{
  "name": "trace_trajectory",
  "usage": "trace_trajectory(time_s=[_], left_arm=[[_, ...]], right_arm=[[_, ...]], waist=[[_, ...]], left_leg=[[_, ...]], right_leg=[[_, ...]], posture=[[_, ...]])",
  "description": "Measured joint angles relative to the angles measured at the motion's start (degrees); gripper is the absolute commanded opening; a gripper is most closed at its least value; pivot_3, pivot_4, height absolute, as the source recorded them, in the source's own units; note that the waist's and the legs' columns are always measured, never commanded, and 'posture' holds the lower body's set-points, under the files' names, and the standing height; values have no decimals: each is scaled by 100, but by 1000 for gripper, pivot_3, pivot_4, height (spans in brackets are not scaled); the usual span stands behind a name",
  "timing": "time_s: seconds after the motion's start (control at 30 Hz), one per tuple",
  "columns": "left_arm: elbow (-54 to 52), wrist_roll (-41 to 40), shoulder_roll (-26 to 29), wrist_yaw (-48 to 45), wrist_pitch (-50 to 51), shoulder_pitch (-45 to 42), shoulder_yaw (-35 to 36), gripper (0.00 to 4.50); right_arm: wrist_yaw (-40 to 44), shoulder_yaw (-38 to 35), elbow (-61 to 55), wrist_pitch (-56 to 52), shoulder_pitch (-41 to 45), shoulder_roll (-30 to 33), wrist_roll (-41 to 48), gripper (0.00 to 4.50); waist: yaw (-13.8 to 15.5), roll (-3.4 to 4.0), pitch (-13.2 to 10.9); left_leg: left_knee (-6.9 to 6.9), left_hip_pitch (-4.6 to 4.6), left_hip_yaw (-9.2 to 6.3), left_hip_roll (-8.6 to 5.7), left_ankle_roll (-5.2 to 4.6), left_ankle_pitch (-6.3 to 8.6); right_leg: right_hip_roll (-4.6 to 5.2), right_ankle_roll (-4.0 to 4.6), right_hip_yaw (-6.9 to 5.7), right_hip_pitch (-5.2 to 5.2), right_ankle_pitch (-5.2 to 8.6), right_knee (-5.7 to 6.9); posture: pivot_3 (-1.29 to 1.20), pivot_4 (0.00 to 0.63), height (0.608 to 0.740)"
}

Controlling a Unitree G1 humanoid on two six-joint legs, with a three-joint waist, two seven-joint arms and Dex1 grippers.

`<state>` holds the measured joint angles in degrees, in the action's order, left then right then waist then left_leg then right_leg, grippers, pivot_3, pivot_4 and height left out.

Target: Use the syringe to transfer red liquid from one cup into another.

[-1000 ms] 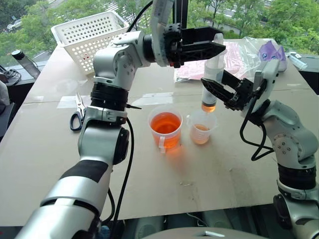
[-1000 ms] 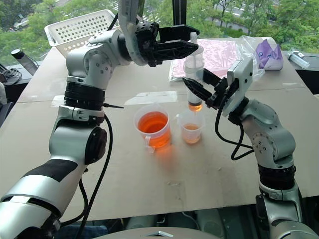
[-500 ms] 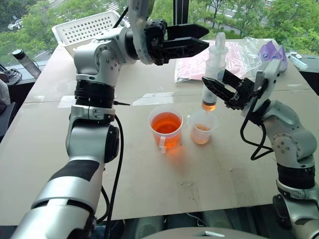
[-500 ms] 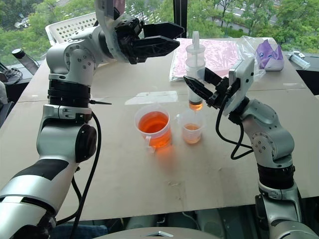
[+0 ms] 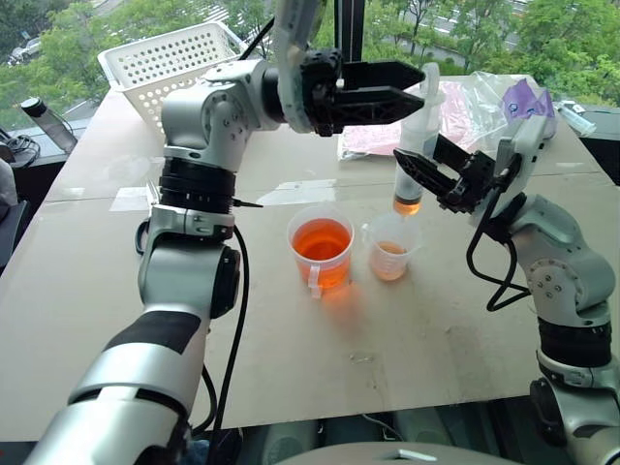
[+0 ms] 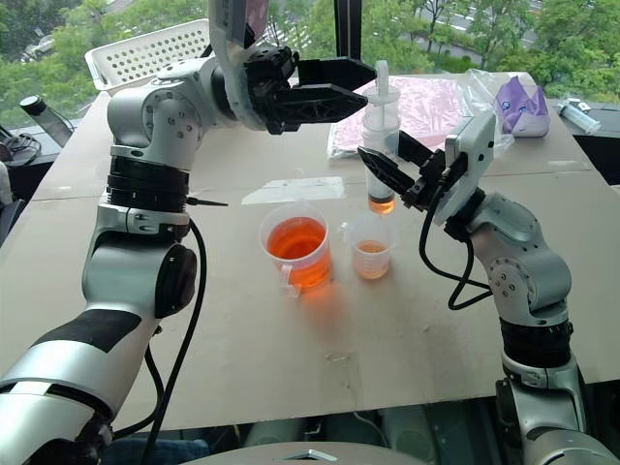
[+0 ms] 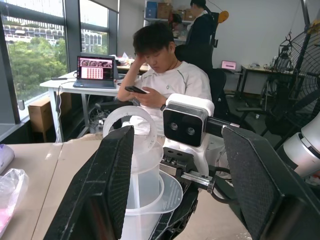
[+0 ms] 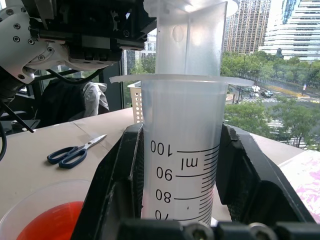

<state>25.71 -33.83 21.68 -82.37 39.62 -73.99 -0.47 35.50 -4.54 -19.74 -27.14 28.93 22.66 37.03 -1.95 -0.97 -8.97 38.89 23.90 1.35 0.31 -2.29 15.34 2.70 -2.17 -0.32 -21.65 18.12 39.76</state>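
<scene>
My right gripper (image 5: 429,177) is shut on the barrel of the syringe (image 5: 415,145) and holds it upright. The syringe's tip hangs just above the smaller clear cup (image 5: 391,248), which holds a little red liquid (image 5: 390,262). A thin band of red liquid sits at the bottom of the barrel. The larger cup with a handle (image 5: 322,250) stands to the left, about half full. My left gripper (image 5: 415,85) is open and reaches in from the left at plunger height. In the left wrist view the plunger's top (image 7: 131,125) sits between the fingers (image 7: 107,190), close to one.
A white basket (image 5: 170,60) stands at the back left and scissors (image 8: 75,152) lie left of the cups. A pink bag (image 5: 470,111) and a purple item (image 5: 529,97) lie at the back right. A seated person (image 7: 165,75) is beyond the table.
My left gripper drew a little away from the plunger half a second ago and is now back beside it, still open. The syringe, the right gripper and the cups have stayed put.
</scene>
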Motion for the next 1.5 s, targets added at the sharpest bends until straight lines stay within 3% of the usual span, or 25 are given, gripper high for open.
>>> trace_trajectory(time_s=[0.3, 0.5, 0.53, 1.5], left_arm=[[36, 66, -254, 431, 46, 3, 11, 2810], [36, 71, -356, 551, 101, 1, 24, 224], [39, 93, -350, 588, 103, 1, 26, 37], [-232, 205, -310, 530, 254, 216, -117, 37]], right_arm=[[-3, 1, 97, 0, 0, -9, -84, 1544], [30, 30, 102, -1, 0, -27, -114, 1544], [36, 32, 102, -1, 0, -35, -115, 1544], [-123, -42, -58, -332, 0, -56, 165, 1544]], waist=[[8, 0, 0], [5, 0, 0], [5, 0, 0], [8, 0, 0]], left_leg=[[1, 0, 0, 0, 0, 0], [1, 0, 0, 0, 0, 0], [1, 0, 0, 0, 0, 0], [1, 0, 0, 0, 0, 0]], right_leg=[[1, 0, 1, 0, 0, 0], [0, 0, 1, 0, 0, 0], [0, 0, 1, 0, 0, 0], [1, 0, 1, 0, 0, 1]], posture=[[0, 150, 740], [0, 150, 740], [0, 150, 740], [0, 150, 740]])
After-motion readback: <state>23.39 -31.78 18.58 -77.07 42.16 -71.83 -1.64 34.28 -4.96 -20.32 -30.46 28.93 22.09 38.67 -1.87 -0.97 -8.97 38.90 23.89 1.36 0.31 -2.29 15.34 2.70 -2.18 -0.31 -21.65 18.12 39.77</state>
